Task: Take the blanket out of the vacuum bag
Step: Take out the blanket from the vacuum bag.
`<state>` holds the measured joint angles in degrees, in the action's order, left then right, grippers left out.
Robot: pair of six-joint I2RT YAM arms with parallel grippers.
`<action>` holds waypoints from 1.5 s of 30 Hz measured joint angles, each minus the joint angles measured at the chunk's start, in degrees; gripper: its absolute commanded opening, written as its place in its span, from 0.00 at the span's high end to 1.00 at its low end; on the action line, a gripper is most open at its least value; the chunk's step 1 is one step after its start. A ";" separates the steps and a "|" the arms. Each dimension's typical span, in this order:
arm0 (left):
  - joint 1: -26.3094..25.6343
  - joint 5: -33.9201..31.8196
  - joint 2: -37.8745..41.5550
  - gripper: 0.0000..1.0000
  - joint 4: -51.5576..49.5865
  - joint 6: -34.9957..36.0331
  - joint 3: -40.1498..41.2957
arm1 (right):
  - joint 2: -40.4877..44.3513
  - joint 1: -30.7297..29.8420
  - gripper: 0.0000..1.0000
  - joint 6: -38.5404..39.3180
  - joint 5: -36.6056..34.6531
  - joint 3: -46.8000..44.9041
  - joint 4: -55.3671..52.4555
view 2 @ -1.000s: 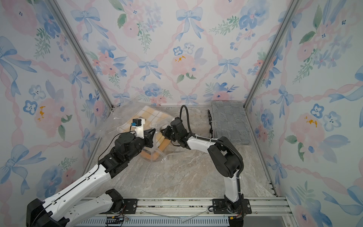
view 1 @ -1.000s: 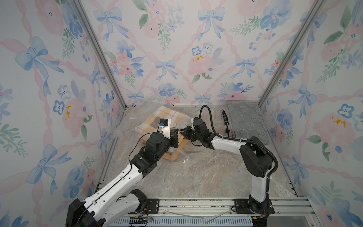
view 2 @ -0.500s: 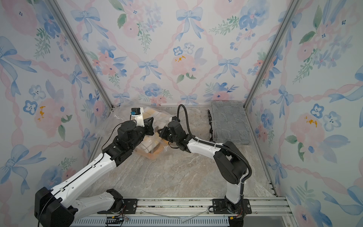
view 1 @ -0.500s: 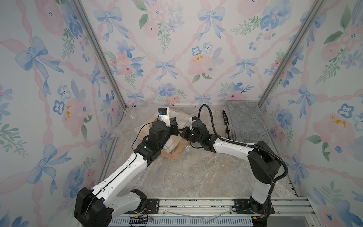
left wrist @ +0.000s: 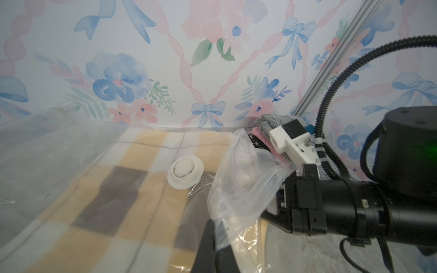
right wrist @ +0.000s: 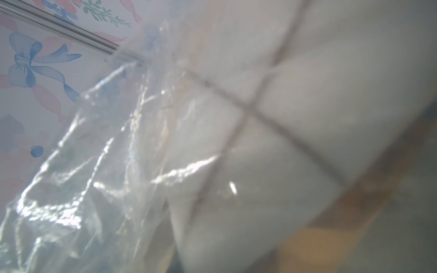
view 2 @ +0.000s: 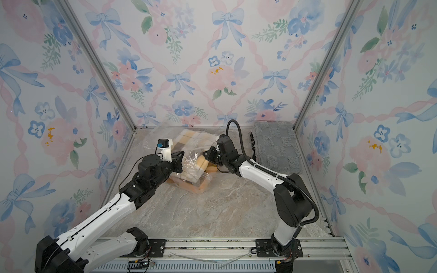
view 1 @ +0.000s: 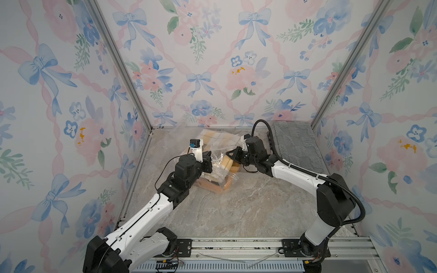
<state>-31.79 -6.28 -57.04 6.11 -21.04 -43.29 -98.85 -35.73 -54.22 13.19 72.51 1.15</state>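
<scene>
The vacuum bag [view 1: 219,160], with the checked blanket [view 1: 227,163] inside, lies near the back edge of the bench [view 1: 236,208]. The left hand [left wrist: 212,236] and the right hand [view 1: 231,154] are both closed, pinching its crinkled plastic.

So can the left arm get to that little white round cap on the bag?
Probably yes. The white cap sits bare on the vacuum bag, just ahead of the left fingers, nothing over it. But those fingers are pinched shut on the bag's plastic, so they'd have to let go first.
</scene>
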 measured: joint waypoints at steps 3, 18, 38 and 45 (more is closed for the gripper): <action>0.00 1.40 0.26 1.00 0.26 -0.20 0.26 | -0.94 0.87 1.00 1.44 1.60 2.43 -1.97; -0.07 -5.31 -3.45 1.00 1.53 -1.07 -0.11 | 11.61 -0.33 1.00 3.48 -4.57 -2.73 -11.26; 0.31 0.11 -4.74 1.00 -5.66 2.86 -15.43 | -4.59 -3.34 1.00 5.25 -2.97 13.05 -7.93; 0.31 -3.37 -9.60 1.00 -6.16 3.10 -14.43 | -1.16 -1.18 1.00 3.06 0.79 5.73 -2.08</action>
<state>-31.48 -9.65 -66.63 -0.05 -17.93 -57.71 -100.01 -36.91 -51.16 13.98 78.24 -0.93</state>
